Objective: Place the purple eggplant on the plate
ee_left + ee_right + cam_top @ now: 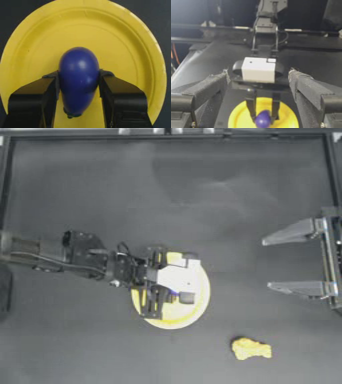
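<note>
Left end effector (79,86) clamps one purple eggplant (79,80) between both jaws, directly over the single yellow plate (133,50). Right end effector (277,264) parked at right tabletop (167,193) edge, jaws wide. One orange-yellow nugget (251,348) lies well apart from the plate.

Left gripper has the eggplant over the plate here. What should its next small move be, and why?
Probably open the jaws and release. The left gripper is shut on the purple eggplant, which already sits over the middle of the yellow plate; whether it touches the plate is unclear, so easing down slightly first may be safer. The right gripper waits at the right.
</note>
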You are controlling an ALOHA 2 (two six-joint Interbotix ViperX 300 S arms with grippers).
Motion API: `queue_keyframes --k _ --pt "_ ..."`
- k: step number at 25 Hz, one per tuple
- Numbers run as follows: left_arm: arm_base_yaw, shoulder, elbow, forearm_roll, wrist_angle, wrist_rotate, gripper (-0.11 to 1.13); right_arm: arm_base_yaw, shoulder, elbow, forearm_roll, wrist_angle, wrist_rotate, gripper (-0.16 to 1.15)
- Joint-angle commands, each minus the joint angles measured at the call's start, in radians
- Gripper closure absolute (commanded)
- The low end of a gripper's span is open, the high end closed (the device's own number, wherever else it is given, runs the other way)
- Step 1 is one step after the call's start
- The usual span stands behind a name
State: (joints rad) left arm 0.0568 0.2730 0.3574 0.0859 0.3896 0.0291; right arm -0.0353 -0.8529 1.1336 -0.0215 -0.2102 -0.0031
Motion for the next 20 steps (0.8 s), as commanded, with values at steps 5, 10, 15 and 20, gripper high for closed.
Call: queue_keyframes --k 5,10,15,20 --pt "0.003 -0.037 -0.035 -0.009 0.015 -0.003 -0.05 0.0 0.005 -0.018 -0.002 -0.008 -0.002 -0.02" --pt "0.005 -0.046 -0.041 -0.009 0.015 -0.002 0.01 0.0 0.005 -0.015 -0.002 -0.008 -0.002 -0.02" --pt "0.015 -0.098 -0.038 -0.006 0.018 0.0 0.0 0.0 0.005 -0.015 -0.002 -0.008 -0.002 -0.02" --pt "0.031 -0.181 -0.02 0.008 0.02 0.003 0.0 0.0 0.003 -0.014 -0.002 -0.008 -0.002 -0.02"
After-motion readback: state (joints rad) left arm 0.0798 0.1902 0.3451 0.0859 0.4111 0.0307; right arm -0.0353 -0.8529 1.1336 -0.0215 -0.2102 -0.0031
